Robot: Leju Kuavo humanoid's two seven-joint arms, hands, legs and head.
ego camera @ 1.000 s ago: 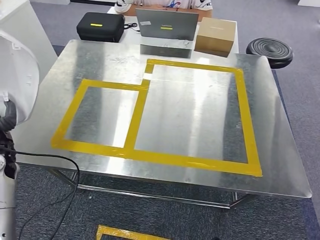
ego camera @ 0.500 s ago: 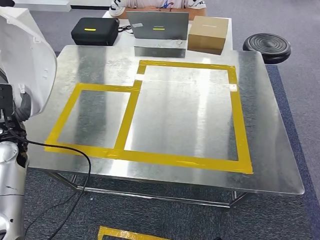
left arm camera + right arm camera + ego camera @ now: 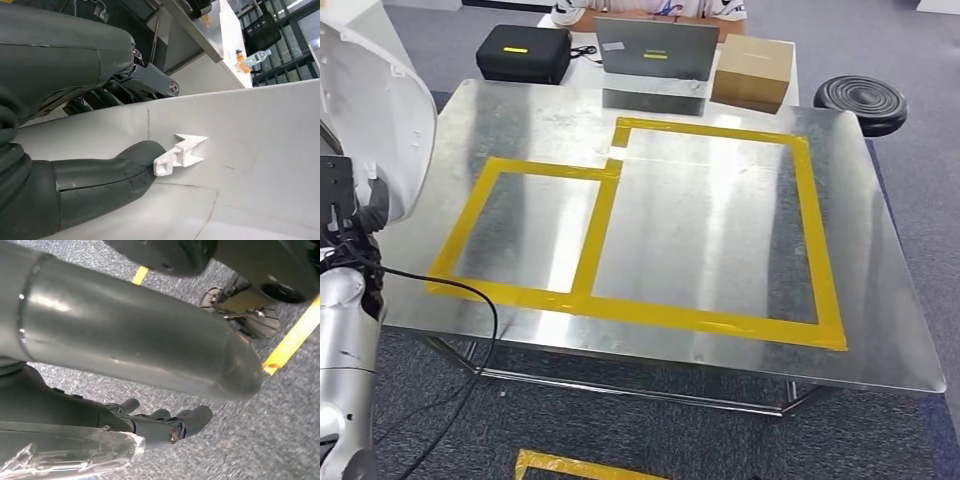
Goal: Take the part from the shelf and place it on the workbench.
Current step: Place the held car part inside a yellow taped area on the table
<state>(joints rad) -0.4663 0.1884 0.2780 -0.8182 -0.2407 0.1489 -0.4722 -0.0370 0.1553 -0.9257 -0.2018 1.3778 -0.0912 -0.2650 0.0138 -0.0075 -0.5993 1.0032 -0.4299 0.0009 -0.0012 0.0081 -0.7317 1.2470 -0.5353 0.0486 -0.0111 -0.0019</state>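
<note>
White moulded part (image 3: 234, 165) — left hand (image 3: 75, 150) gripping it.

No lettering can be read in any view. The black case (image 3: 522, 53) at the upper left of the head view bears a small yellow mark, and the grey laptop lid (image 3: 656, 48) beside it another, perhaps logos, both too small to make out.

Laptop (image 3: 656, 47) behind the workbench (image 3: 878, 260), case (image 3: 522, 53) to its left, box (image 3: 753, 72) right
</note>
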